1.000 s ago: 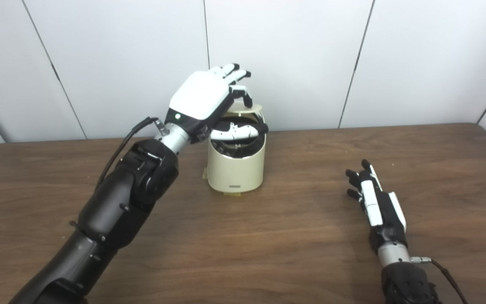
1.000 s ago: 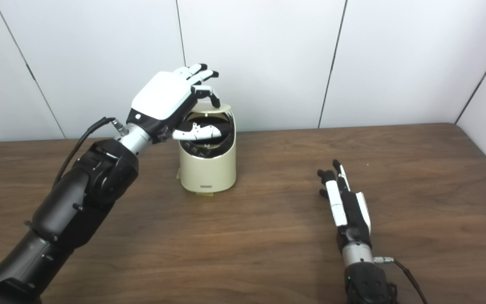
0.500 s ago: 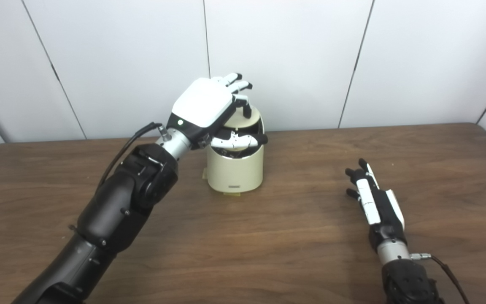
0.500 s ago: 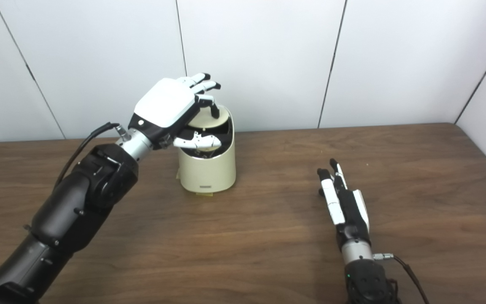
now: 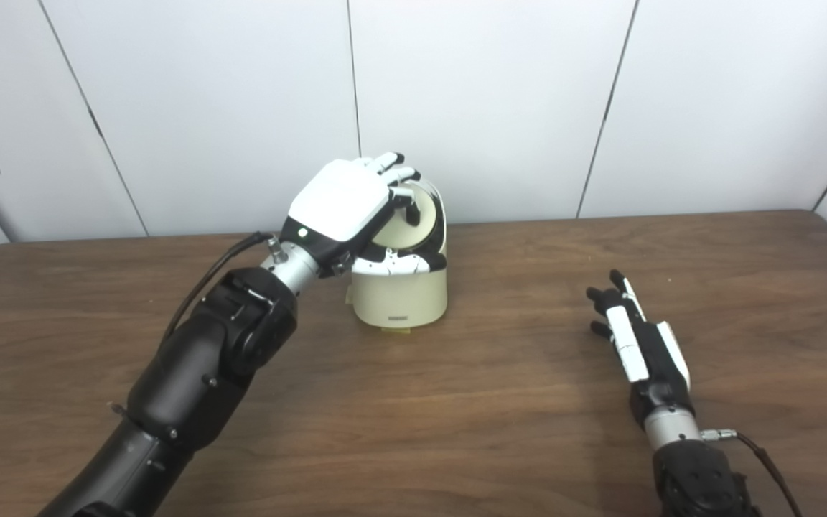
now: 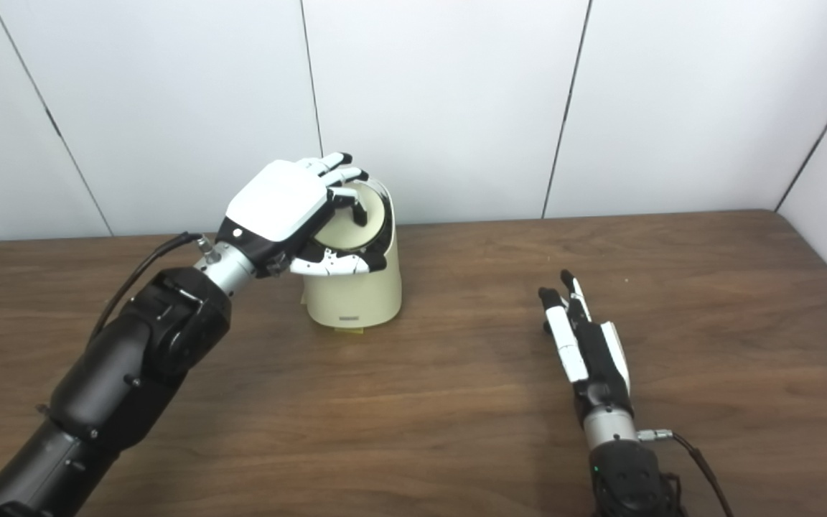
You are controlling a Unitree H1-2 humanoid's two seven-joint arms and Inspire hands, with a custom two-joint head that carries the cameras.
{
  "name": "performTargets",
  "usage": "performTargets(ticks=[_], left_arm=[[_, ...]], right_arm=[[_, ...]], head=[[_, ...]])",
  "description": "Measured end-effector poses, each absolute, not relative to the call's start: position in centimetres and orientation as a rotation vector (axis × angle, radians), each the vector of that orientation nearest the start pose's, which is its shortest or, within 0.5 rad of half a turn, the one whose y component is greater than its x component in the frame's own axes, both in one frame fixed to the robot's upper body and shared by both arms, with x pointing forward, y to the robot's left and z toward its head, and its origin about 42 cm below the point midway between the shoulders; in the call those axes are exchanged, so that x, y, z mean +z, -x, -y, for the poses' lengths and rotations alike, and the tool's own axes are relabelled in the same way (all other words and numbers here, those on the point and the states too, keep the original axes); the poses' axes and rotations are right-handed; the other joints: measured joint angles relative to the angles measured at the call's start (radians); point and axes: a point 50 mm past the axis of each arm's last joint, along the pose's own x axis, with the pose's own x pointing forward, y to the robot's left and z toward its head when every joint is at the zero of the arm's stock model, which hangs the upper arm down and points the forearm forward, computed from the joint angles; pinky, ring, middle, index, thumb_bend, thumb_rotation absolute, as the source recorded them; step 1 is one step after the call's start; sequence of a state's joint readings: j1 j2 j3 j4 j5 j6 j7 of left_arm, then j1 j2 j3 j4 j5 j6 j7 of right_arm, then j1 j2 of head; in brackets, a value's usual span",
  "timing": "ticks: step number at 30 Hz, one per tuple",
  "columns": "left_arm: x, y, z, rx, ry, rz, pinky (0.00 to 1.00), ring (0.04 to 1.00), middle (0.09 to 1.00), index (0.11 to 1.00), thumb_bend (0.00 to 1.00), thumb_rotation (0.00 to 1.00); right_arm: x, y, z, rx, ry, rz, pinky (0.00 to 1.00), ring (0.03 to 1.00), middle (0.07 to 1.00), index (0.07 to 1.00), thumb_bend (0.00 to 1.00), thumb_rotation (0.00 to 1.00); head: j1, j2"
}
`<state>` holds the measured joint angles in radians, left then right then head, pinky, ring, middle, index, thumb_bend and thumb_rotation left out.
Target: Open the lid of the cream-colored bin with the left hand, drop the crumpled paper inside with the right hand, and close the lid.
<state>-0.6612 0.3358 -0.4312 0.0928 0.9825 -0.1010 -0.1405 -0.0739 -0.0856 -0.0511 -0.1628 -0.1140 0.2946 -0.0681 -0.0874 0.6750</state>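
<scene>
The cream-colored cylindrical plastic bin [image 5: 399, 294] is seen upright on the brown wooden desk [image 5: 456, 402], towards its rear. Its round lid [image 5: 419, 215] is pressed by the curled fingers of the left hand [image 5: 345, 201]. The right hand [image 5: 636, 337] is held on its side above the desk, fingers open, holding nothing. No crumpled paper can be made out.

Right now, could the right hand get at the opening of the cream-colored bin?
Probably not: the left hand rests on the bin's lid, which looks down on the cream-colored bin; the right hand is held apart.
</scene>
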Motion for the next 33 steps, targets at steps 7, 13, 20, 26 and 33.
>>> performTargets(ticks=[7,13,20,26,33], left_arm=[[26.85,-42.88,-15.35,-0.361,-1.477,0.665,0.88,0.950,0.885,0.628,0.68,1.00],[26.82,-42.84,-15.39,-0.356,-1.483,0.667,0.90,0.949,0.886,0.630,0.67,1.00],[26.87,-42.80,-15.44,-0.356,-1.486,0.664,0.92,0.957,0.890,0.635,0.66,1.00],[26.88,-42.79,-15.45,-0.356,-1.491,0.663,0.93,0.960,0.893,0.626,0.67,1.00],[26.72,-42.89,-15.31,-0.367,-1.547,0.643,0.96,0.984,0.920,0.669,0.66,1.00]], right_arm=[[14.44,-30.42,25.10,-0.138,0.200,-0.054,0.94,0.929,0.890,1.000,0.71,1.00],[14.45,-30.41,25.25,-0.137,0.208,-0.055,0.94,0.930,0.890,1.000,0.70,1.00],[14.47,-30.40,25.24,-0.134,0.201,-0.058,0.95,0.932,0.892,1.000,0.71,1.00],[14.49,-30.40,25.23,-0.132,0.202,-0.057,0.95,0.933,0.895,1.000,0.72,1.00],[14.55,-30.38,25.28,-0.131,0.201,-0.059,0.94,0.929,0.898,1.000,0.70,1.00]], head=[[0.002,0.011],[0.008,0.015],[0.006,0.018],[0.006,0.020],[0.003,0.026]])
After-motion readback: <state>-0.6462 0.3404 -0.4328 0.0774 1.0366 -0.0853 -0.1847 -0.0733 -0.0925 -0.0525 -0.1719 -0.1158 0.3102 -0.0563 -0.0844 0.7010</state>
